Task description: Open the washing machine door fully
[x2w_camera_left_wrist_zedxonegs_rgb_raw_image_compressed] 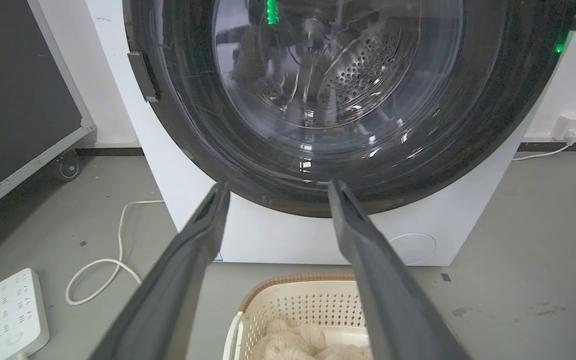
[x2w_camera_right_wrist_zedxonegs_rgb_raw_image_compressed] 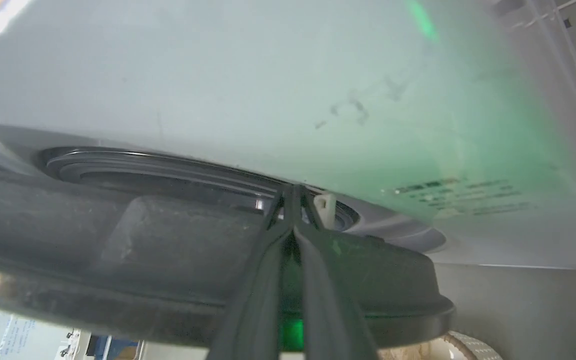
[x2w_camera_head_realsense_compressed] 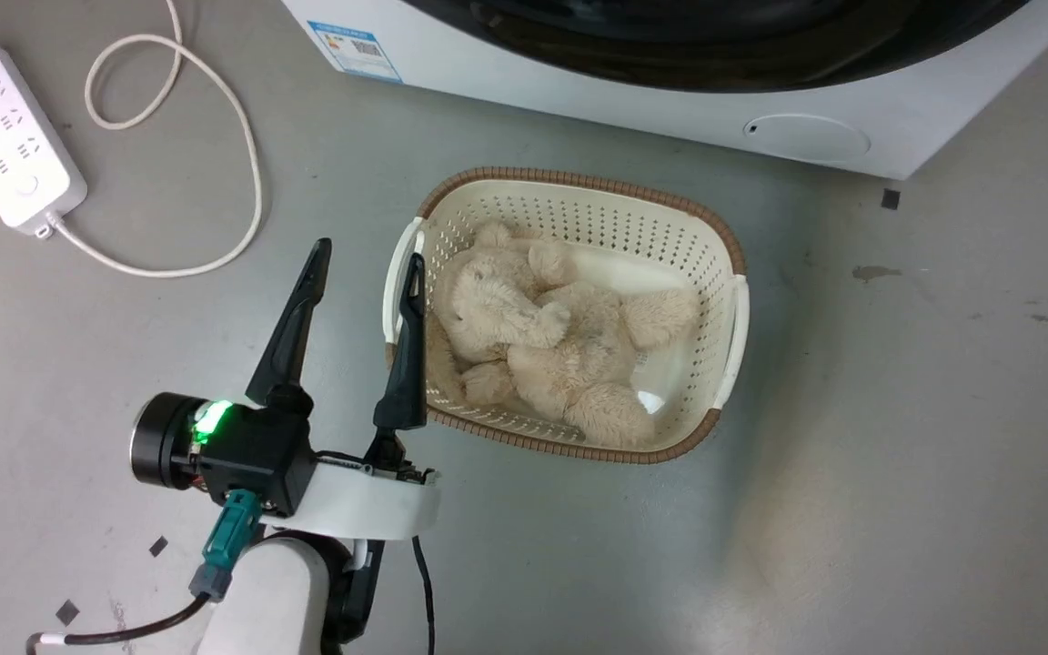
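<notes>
Washing machine door [x2w_camera_right_wrist_zedxonegs_rgb_raw_image_compressed: 168, 260] sits right at the tips of the right gripper [x2w_camera_right_wrist_zedxonegs_rgb_raw_image_compressed: 293, 196]. Its two fingers are pressed together with nothing between them. Their tips reach into the narrow gap between the door's dark rim and the white front of the washing machine [x2w_camera_right_wrist_zedxonegs_rgb_raw_image_compressed: 228, 75], just beside a small white latch piece [x2w_camera_right_wrist_zedxonegs_rgb_raw_image_compressed: 324, 206]. The left gripper [x2w_camera_left_wrist_zedxonegs_rgb_raw_image_compressed: 278, 184] is spread wide and empty. Just below it stands a basket [x2w_camera_left_wrist_zedxonegs_rgb_raw_image_compressed: 293, 280] holding a plush toy [x2w_camera_left_wrist_zedxonegs_rgb_raw_image_compressed: 288, 342], and farther ahead the door looks barely off the machine. The thin hooked tips could slide out of the gap if the pull strays from the door's arc, and the door would then fall shut. A wide swing might also strike the left gripper.
</notes>
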### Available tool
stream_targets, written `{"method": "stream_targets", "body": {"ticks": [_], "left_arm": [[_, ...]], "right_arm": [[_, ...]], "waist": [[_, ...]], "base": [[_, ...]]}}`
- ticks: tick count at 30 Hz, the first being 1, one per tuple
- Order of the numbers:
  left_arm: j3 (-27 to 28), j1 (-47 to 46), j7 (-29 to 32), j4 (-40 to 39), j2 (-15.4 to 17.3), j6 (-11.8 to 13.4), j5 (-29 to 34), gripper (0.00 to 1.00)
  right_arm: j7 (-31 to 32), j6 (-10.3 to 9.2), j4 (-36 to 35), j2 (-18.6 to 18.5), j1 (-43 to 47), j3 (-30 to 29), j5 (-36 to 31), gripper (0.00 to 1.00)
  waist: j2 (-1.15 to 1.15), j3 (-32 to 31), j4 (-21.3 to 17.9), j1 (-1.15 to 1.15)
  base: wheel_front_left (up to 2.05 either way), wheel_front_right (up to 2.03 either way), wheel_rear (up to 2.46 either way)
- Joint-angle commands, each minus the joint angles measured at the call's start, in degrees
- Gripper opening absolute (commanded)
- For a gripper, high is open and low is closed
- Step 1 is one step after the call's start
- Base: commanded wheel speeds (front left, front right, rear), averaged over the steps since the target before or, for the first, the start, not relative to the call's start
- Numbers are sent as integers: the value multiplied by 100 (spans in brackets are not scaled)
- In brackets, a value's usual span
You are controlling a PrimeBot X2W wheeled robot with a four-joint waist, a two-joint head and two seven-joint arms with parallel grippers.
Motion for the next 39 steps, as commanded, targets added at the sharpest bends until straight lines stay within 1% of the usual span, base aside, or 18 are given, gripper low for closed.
{"method": "stream_targets", "body": {"ticks": [1, 10, 17, 23, 27, 28, 29, 32, 33, 34, 35, 36, 37, 38, 39], "left_arm": [[-23, -109, -78, -24, 1, 25, -21, 100], [-26, -128, -186, 6, 1, 14, 7, 100], [-117, 29, -263, 140, 1, -9, 21, 100], [-173, 290, -263, 340, 1, -64, 39, 100], [-215, 484, -263, 431, 13, -97, 67, 100], [-215, 484, -263, 431, 13, -97, 67, 100], [-221, 555, -263, 480, 27, -124, 67, 100], [-209, 664, -263, 549, 41, -134, 62, 100], [-209, 664, -263, 549, 41, -134, 62, 100], [-185, 755, -263, 592, 43, -124, 41, 100], [-185, 755, -263, 592, 43, -124, 41, 100], [-176, 815, -263, 654, 41, -124, 1, 100], [-184, 901, -263, 756, 37, -135, -63, 100], [-184, 901, -263, 756, 37, -135, -63, 100], [-221, 957, -263, 842, 34, -151, -82, 100]], "right_arm": [[188, -1, 117, 32, -176, -41, 130, 0], [894, -2, -11, 123, 323, -74, 320, 0], [1492, -2, -334, 388, 1038, -57, 623, 0], [1882, -2, -837, 640, 1925, 161, 897, 0], [2128, -2, -1127, 696, 2463, 439, 1196, 0], [2128, -2, -1127, 696, 2463, 439, 1196, 0], [2189, -2, -1223, 700, 2723, 718, 1503, 0], [2184, -2, -1383, 701, 3108, 1219, 1951, 0], [2184, -2, -1383, 701, 3108, 1219, 1951, 0], [2143, -2, -1470, 702, 3344, 1576, 2266, 0], [2143, -2, -1470, 702, 3344, 1576, 2266, 0], [2115, -2, -1480, 702, 3458, 1751, 2460, 0], [2003, -2, -1501, 702, 3647, 2093, 2785, 0], [2003, -2, -1501, 702, 3647, 2093, 2785, 0], [1875, -2, -1563, 703, 3817, 2433, 2950, 0]], "waist": [[0, 9, 16, 0], [0, -244, -27, 0], [0, -658, -127, 0], [0, -1142, -219, 0], [0, -1402, -239, 0], [0, -1402, -239, 0], [0, -1518, -218, 0], [0, -1686, -186, 0], [0, -1686, -186, 0], [0, -1772, -176, 0], [0, -1772, -176, 0], [0, -1815, -168, 0], [0, -1886, -145, 0], [0, -1886, -145, 0], [0, -1941, -99, 0]], "base": [[0, 0, 0], [0, 0, 0], [0, 0, 0], [0, 0, 0], [0, 0, 0], [0, 0, 0], [0, 0, 0], [0, 0, 0], [0, 0, 0], [0, 0, 0], [0, 0, 0], [0, 0, 0], [0, 0, 0], [0, 0, 0], [0, 0, 0]]}}
